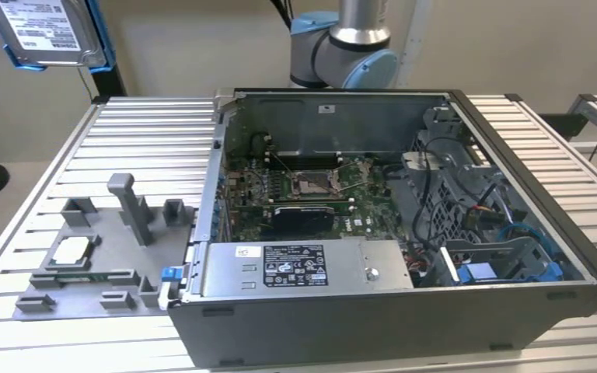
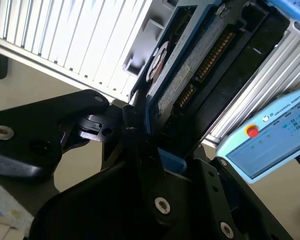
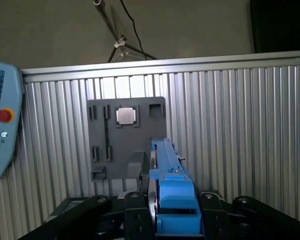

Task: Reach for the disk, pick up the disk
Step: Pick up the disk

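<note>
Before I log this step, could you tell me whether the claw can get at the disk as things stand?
Probably yes: the disk already sits clamped in the claw, held above the table, with nothing between them.

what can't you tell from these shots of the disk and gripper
- Exterior view: the disk is cut off by the top edge.
- First wrist view: the disk sits edge-on in the gripper, its label face hidden.
- Second wrist view: the gripper's body covers the disk's near end.
</note>
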You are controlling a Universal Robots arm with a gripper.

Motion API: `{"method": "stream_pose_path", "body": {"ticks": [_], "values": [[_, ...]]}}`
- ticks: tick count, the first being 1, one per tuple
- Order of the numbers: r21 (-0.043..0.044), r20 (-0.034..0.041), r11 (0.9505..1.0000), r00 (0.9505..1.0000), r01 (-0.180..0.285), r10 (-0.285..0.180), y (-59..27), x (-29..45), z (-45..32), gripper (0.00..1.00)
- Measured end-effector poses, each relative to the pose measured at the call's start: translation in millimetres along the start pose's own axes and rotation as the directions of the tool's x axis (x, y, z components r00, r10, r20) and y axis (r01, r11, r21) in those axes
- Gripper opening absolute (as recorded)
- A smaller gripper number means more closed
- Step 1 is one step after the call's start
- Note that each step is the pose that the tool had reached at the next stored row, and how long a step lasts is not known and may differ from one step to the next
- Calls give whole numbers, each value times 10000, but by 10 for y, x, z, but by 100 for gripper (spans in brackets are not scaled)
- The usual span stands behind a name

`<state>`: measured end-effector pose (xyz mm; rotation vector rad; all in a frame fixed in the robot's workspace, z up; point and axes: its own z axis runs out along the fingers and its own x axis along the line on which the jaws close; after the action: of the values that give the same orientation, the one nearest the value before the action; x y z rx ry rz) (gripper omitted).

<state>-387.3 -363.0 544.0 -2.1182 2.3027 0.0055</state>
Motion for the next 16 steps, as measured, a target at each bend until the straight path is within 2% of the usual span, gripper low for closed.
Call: {"method": "stream_pose_path", "body": {"ticks": [13,16], "values": [[1,0,10000,10000,0,0,-305,-25,18,0],[1,1,10000,10000,1,-1,-398,-33,26,0]]}}
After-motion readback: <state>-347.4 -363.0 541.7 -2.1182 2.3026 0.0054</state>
